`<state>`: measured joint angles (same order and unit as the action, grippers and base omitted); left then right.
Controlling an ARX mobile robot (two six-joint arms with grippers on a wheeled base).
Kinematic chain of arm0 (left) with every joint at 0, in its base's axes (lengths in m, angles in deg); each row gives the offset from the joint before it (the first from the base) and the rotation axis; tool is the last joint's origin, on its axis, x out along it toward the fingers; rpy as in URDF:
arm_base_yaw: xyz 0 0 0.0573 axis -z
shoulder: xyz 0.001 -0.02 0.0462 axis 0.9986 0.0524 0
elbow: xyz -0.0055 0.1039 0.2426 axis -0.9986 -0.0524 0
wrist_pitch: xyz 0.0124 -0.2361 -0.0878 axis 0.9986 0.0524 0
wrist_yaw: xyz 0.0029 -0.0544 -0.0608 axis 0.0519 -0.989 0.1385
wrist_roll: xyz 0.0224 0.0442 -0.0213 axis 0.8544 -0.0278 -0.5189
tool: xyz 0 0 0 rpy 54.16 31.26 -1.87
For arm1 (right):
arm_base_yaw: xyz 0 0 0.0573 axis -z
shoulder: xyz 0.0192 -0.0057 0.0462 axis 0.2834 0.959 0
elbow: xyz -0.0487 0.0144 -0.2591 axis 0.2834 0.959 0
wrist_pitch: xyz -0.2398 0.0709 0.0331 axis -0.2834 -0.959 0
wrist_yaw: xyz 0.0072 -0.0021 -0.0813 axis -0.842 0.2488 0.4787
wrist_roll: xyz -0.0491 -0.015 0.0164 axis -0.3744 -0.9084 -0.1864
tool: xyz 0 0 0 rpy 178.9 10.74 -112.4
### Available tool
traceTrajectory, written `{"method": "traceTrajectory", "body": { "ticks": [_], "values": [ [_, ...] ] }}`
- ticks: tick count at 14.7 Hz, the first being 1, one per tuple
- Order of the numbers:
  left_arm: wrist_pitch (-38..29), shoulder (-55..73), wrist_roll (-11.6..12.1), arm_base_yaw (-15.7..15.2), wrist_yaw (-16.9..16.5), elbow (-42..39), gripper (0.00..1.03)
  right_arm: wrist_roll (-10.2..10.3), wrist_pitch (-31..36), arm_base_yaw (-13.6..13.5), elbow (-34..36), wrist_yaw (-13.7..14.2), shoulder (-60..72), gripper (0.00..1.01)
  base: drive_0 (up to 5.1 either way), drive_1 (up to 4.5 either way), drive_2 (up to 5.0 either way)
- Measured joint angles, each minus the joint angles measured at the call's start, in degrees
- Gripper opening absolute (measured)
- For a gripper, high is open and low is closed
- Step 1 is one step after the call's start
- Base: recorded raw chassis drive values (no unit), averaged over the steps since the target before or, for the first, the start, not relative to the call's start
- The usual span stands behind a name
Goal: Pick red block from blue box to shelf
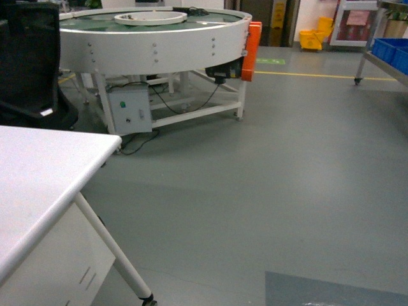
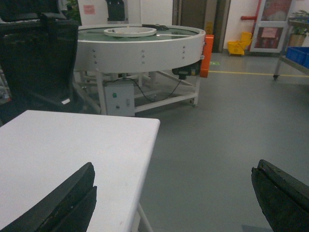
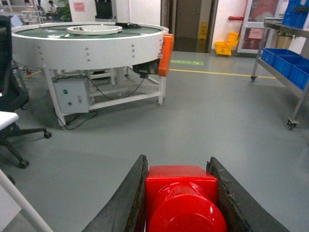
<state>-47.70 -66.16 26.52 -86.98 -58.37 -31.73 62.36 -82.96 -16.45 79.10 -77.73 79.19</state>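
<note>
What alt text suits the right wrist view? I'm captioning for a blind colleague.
The right gripper holds the red block between its dark fingers above grey floor. Beyond stand a round white conveyor table and, at right, the shelf with blue crates.

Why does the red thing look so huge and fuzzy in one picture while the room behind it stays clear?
Right wrist view: the red block sits almost against the lens between the right gripper fingers, so it looms soft-edged. Left wrist view: the left gripper fingers are dark and blurred likewise. Head view: evenly lit, slightly soft overall.

Glossy red block (image 3: 182,193) — black jaws; white table (image 1: 38,172), grey floor (image 1: 268,178).
</note>
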Motion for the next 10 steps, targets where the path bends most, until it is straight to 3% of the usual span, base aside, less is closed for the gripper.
{"method": "traceTrajectory", "body": {
  "ticks": [10],
  "values": [
    [0.0,0.0,0.0,0.0,0.0,0.0,0.98,0.0,0.0,0.0,0.0,0.0,0.0,0.28,-1.5,-1.47,-1.5]
  ]
}}
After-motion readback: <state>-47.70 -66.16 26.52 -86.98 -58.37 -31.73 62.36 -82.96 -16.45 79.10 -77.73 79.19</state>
